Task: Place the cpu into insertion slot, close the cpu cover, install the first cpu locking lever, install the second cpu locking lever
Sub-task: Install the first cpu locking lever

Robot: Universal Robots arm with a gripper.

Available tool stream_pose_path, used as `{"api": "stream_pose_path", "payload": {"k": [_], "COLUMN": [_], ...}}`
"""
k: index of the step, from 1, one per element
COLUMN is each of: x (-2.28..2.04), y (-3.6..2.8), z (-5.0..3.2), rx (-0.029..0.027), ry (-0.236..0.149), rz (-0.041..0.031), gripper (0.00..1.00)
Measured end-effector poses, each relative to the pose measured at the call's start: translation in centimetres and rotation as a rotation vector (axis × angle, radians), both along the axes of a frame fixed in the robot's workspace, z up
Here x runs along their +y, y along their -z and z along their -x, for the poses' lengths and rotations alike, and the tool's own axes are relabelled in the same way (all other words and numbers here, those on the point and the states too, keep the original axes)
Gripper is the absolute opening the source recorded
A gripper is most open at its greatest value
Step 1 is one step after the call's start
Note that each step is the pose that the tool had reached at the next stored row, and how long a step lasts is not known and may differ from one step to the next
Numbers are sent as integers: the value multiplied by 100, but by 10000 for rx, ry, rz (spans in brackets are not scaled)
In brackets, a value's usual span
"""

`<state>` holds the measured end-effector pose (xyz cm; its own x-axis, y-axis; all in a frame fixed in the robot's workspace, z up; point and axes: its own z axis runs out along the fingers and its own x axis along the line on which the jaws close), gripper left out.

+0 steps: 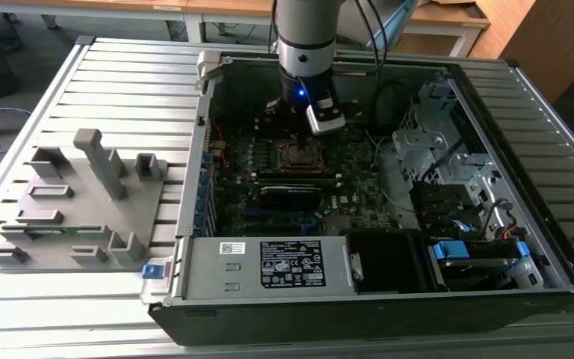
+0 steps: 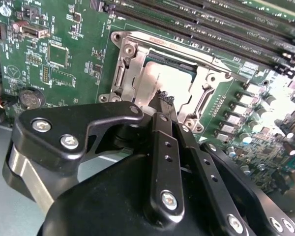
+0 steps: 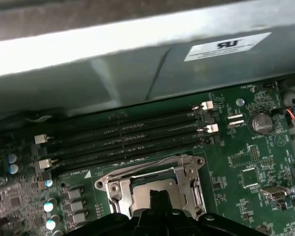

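Underneath, gripper (image 2: 163, 98) tips over cpu cover (image 2: 137, 73).

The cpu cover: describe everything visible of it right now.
The cpu cover is a thin silver metal frame with a square window, lying closed and flat over the insertion slot on the green motherboard, beside the long black memory slots. Through its window shows the pale metallic top of the cpu. The black end effector hangs just above it, fingers together at the cover's near edge; whether they touch it cannot be told.
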<state>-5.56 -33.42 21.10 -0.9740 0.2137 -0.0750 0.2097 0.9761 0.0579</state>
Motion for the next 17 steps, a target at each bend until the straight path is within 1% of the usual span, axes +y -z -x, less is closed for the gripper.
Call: {"api": "stream_pose_path", "payload": {"k": [2, 4, 8, 9, 14, 15, 17], "x": [-2, -4, -4, -4, -9, -13, -28], "y": [3, 3, -1, -1, -2, -2, -2], "z": [0, 0, 0, 0, 0, 0, 0], "rx": [0, 2, 0, -2, 9, 12, 13], "ry": [-188, -275, -277, -277, -277, -276, -278], "rz": [18, 74, 74, 83, 182, 196, 199], "gripper": [11, 11, 11, 11, 11, 11, 11]}}
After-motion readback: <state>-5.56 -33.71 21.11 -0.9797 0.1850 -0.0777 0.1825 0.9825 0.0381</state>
